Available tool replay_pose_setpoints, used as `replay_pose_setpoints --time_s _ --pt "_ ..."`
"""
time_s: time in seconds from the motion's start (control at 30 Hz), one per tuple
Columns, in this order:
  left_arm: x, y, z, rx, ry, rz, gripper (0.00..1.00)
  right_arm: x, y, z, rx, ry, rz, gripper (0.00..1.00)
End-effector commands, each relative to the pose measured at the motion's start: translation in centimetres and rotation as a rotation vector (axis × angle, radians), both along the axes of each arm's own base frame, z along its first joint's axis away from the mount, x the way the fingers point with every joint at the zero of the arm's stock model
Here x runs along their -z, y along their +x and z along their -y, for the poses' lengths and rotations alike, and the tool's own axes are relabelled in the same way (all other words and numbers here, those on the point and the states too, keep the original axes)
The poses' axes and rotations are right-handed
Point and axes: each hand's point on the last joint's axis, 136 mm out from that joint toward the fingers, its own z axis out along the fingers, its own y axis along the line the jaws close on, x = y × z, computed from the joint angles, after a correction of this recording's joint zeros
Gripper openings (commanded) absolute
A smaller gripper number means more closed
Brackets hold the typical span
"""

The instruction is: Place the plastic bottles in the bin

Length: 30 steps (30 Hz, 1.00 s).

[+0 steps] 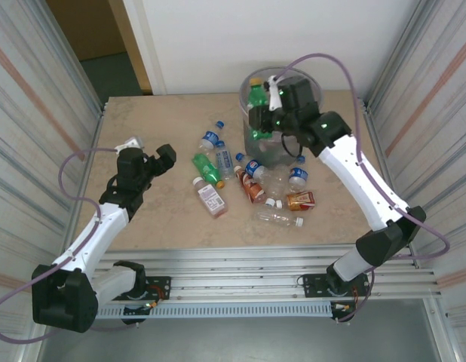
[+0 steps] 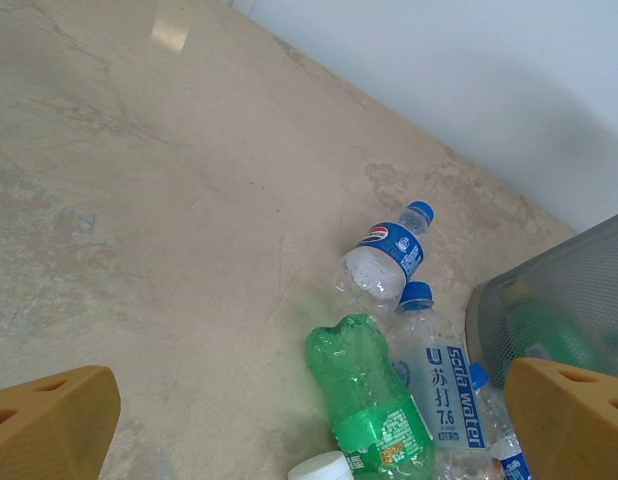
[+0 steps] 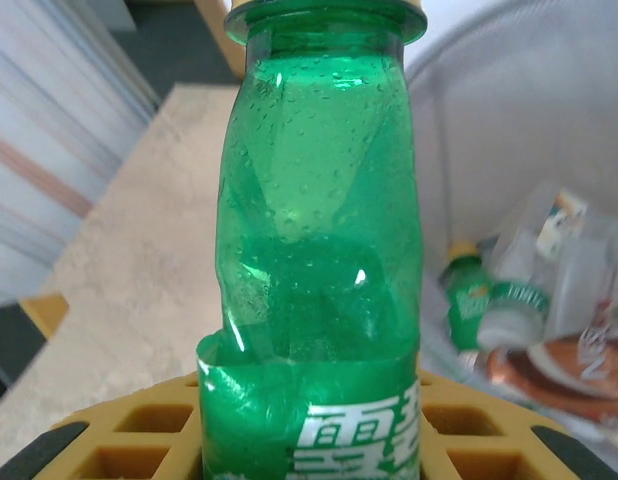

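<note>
Occupying most of the top view, the beige marbled table (image 1: pixel 157 121) carries the bin (image 1: pixel 245 98) at upper centre-right, near the back wall. The bin is a round translucent grey wastebasket. The right wrist view shows discarded bottles (image 3: pixel 479 300) lying at its bottom.

The right gripper (image 1: pixel 259 115) hangs over the bin's left rim. Its yellow fingers (image 3: pixel 139 425) are clamped on the labelled lower part of a green bottle (image 3: pixel 319 250), which is held above the bin opening.

The left gripper (image 1: pixel 157 160) sits at centre-left above bare table, its fingers (image 2: pixel 49 425) spread wide and holding nothing.

The loose bottles lie scattered at frame centre, between the left gripper and the bin. They include a second green bottle (image 1: pixel 206 169), a soda-water bottle (image 1: pixel 224 158), a blue-labelled Pepsi bottle (image 1: pixel 210 138), an orange-brown labelled bottle (image 1: pixel 301 200) and a clear bottle (image 1: pixel 278 219).
</note>
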Motion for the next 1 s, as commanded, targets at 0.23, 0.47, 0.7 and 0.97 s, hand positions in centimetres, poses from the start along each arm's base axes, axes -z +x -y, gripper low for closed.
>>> replay_pose_setpoints --time_s 0.23,0.47,0.7,0.97 --pt "-2.8 0.2 -0.3 -0.008 -0.03 0.095 0.99 -3.5 6.9 3.8 0.041 0.124 0.068 0.35" --pt "-3.2 -0.1 -0.5 -0.007 -0.015 0.107 0.99 0.3 11.0 4.4 0.078 0.149 -0.037 0.36" --pt "-4.4 0.2 -0.3 0.021 0.018 0.137 0.99 3.4 12.6 3.8 0.092 0.136 -0.135 0.37" --pt "-5.9 0.5 -0.5 0.017 0.055 0.16 0.99 5.4 13.1 3.4 0.096 0.102 -0.212 0.37"
